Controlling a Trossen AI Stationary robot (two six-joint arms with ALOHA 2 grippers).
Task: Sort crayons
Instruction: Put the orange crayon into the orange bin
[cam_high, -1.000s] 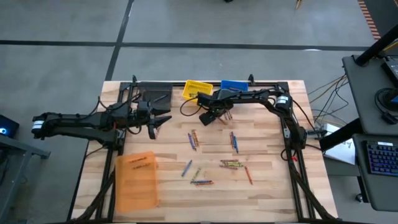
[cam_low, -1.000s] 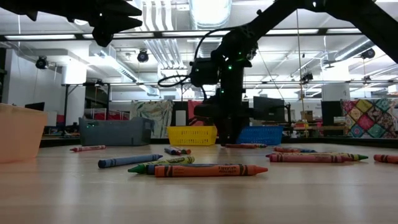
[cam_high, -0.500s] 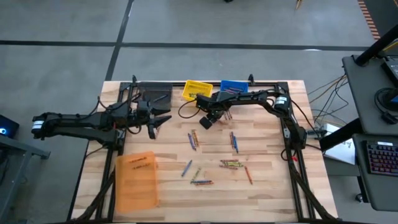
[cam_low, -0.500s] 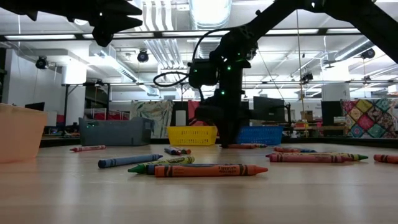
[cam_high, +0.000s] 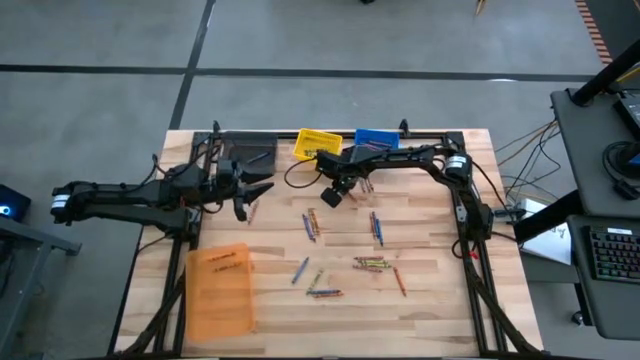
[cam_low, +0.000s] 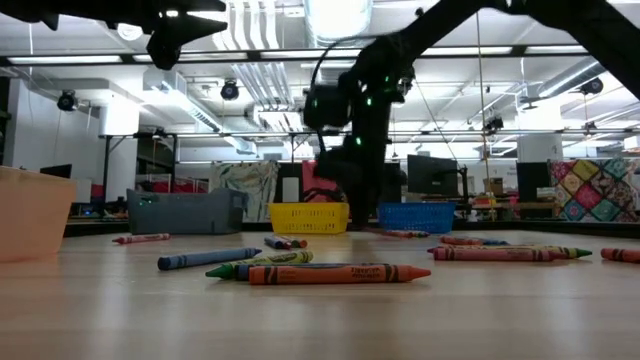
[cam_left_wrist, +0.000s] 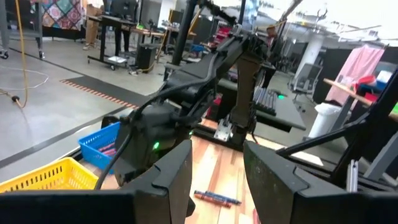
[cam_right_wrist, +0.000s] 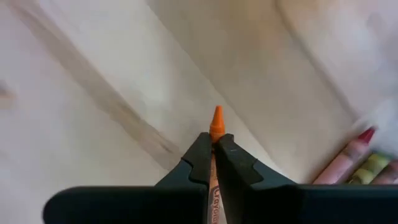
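Several crayons lie scattered on the wooden table (cam_high: 430, 240): a pair (cam_high: 312, 224), a blue pair (cam_high: 377, 228), a bunch (cam_high: 372, 263) and others (cam_high: 322, 291). My right gripper (cam_high: 352, 186) is at the table's far middle, pointing steeply down, shut on an orange crayon (cam_right_wrist: 216, 121). A red and a yellow-green crayon (cam_right_wrist: 357, 155) lie beside it. My left gripper (cam_high: 255, 196) hovers level at the far left, open, with nothing between its fingers (cam_left_wrist: 177, 174). My right gripper pinches the orange crayon between its two fingers (cam_right_wrist: 200, 155). The crayon lies roughly level across the fingers, and its pointed tip (cam_right_wrist: 216, 117) sticks out to one side of them. The fingers come from above, slanting down. Whether the tip touches the wood, I cannot tell.
Along the far edge stand a yellow bin (cam_high: 318, 143), a blue bin (cam_high: 377, 138) and a dark grey bin (cam_high: 252, 157). An orange bin (cam_high: 220, 290) stands at the near left. In the low view a blue (cam_low: 210, 258), a green (cam_low: 262, 262) and an orange-red crayon (cam_low: 340, 273) lie nearest.
My right gripper has shut on the orange crayon at the far middle of the table, rolled its wrist, and risen a little. My left arm has risen slightly.
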